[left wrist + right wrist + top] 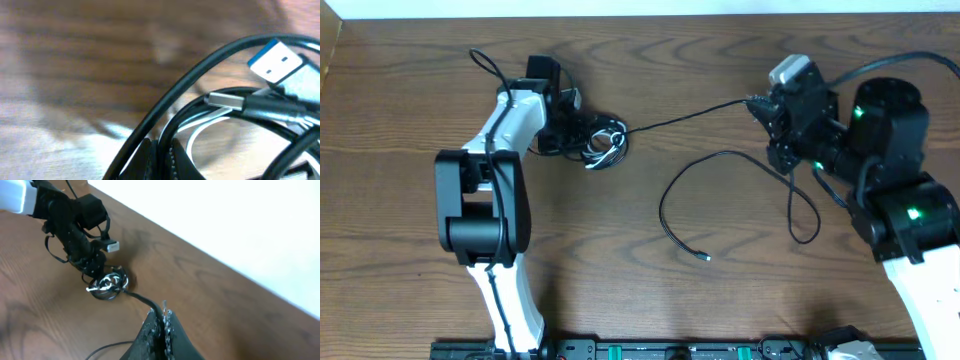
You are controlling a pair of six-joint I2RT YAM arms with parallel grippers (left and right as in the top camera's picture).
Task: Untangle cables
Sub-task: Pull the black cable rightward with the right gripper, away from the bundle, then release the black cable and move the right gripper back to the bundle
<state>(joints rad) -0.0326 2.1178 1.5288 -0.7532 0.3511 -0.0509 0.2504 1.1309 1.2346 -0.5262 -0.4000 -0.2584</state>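
Black and white cables (605, 140) lie mostly bunched in a small knot (107, 285) on the wooden surface (410, 120), a little left of centre, right at the tip of the left arm. The left fingers (167, 161) are closed. In the left wrist view they look to be pinching a black strand (167, 131) at the edge of the bundle. Just beyond them a blue plug (275, 59), a silver plug (225, 100) and a loop of the white cable (200, 131) cross over one another.

The right fingers (156, 330) are clamped on one black cable (685, 116), which runs in a fairly straight line from the knot across to the far right. Another black length (670, 205) lies loose near the middle of the surface. It curves round to a free plug end (705, 257) on the near side and loops again close to the right arm. I cannot tell whether it is the tail of the held cable or a separate one.

By my reading the job is partly done. One black run has been drawn clear of the bundle, but the core of the knot is intact and the white cable is not freed. The plugs remain to be worked out of the loops and the three cords laid apart.
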